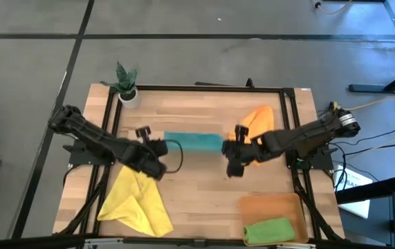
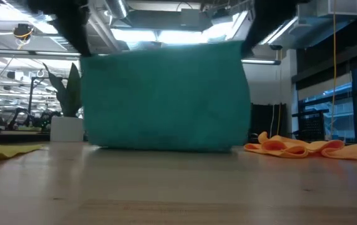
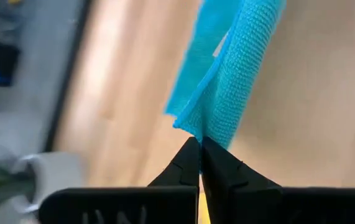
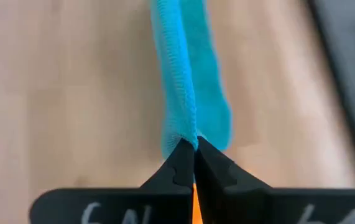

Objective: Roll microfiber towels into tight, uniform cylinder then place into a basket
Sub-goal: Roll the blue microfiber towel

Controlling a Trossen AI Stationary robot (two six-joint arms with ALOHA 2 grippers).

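1. Holding the teal towel (image 1: 193, 142) between us, our left end effector (image 1: 157, 146) pinches its 9 o'clock end and our right end effector (image 1: 230, 147) pinches its 3 o'clock end; both wrist views show the fingers closed tight on a corner of cloth.
2. Seen from above, the towel is a narrow band at the middle of the surface (image 1: 204, 187), its long axis running from 9 to 3 o'clock between the arms. The low view shows it hanging as a broad sheet, lower edge at or just above the wood.
3. We judge the coming move turns on that axis: laying the sheet flat means carrying both ends together toward 6 or 12 o'clock, neither arm being nearer.
4. The basket (image 1: 270, 205) sits at 5 o'clock from the towel, nearer our right arm, with the green towel (image 1: 269, 230) rolled inside.
5. The yellow towel (image 1: 136, 203) lies crumpled at 7 o'clock, and the orange towel (image 1: 259, 117) at 2 o'clock.
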